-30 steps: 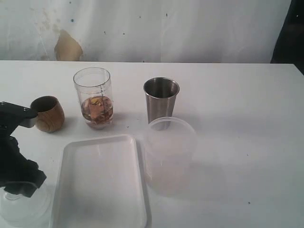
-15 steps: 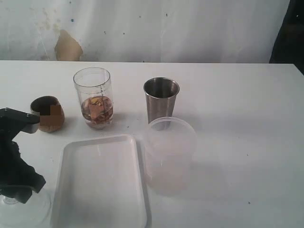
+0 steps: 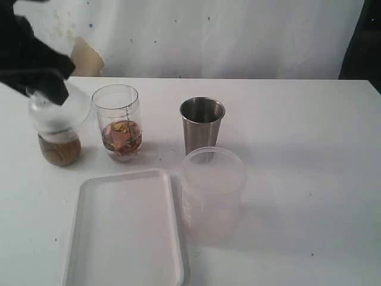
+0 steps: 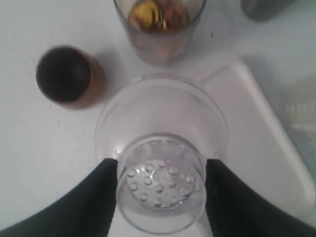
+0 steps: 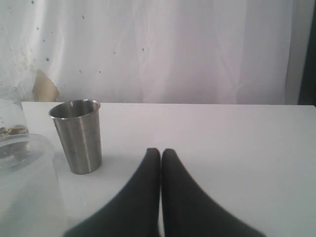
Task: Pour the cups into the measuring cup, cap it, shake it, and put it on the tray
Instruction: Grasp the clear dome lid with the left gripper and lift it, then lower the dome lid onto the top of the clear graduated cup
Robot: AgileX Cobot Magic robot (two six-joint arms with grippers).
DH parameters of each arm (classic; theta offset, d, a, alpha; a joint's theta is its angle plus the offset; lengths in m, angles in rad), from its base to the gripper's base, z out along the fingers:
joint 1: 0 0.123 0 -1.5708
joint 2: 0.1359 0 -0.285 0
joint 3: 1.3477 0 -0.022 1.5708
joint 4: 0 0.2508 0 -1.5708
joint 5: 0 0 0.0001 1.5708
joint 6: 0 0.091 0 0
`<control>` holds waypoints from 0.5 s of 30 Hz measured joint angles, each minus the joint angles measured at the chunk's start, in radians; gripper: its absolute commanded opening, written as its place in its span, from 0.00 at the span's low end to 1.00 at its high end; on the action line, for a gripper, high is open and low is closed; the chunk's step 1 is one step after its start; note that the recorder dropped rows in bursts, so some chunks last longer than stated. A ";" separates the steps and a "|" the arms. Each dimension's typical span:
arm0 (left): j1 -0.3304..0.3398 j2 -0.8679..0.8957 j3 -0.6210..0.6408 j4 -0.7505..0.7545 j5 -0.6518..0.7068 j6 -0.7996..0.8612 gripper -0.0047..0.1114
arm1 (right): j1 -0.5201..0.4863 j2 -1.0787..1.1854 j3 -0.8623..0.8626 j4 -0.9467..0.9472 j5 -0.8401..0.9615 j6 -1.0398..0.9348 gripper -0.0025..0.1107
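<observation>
My left gripper hangs at the back left, shut on a clear domed cap with a perforated strainer top. The cap hovers over the brown wooden cup, which stands empty and is partly hidden behind it. Right of that cup stands the clear measuring cup, uncapped, with brownish pieces in its bottom. The steel tumbler stands upright further right. The white tray lies bare at the front. My right gripper is shut and empty, high over the table, well away from the tumbler.
A wide frosted translucent tub stands just right of the tray and in front of the tumbler, also in the right wrist view. A white curtain hangs behind the white table.
My left gripper has lifted the clear cap off the table's front left corner and carried it up and back, to above the wooden cup. Nothing else has moved.
</observation>
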 measured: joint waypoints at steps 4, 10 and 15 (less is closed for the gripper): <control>0.000 0.118 -0.192 0.000 0.003 0.000 0.04 | 0.000 0.000 0.000 0.000 0.000 0.000 0.02; 0.000 0.305 -0.383 0.002 0.006 0.000 0.04 | 0.000 0.000 0.000 0.000 0.000 0.000 0.02; 0.000 0.387 -0.424 0.023 0.006 0.001 0.04 | 0.000 0.000 0.000 0.000 0.000 0.000 0.02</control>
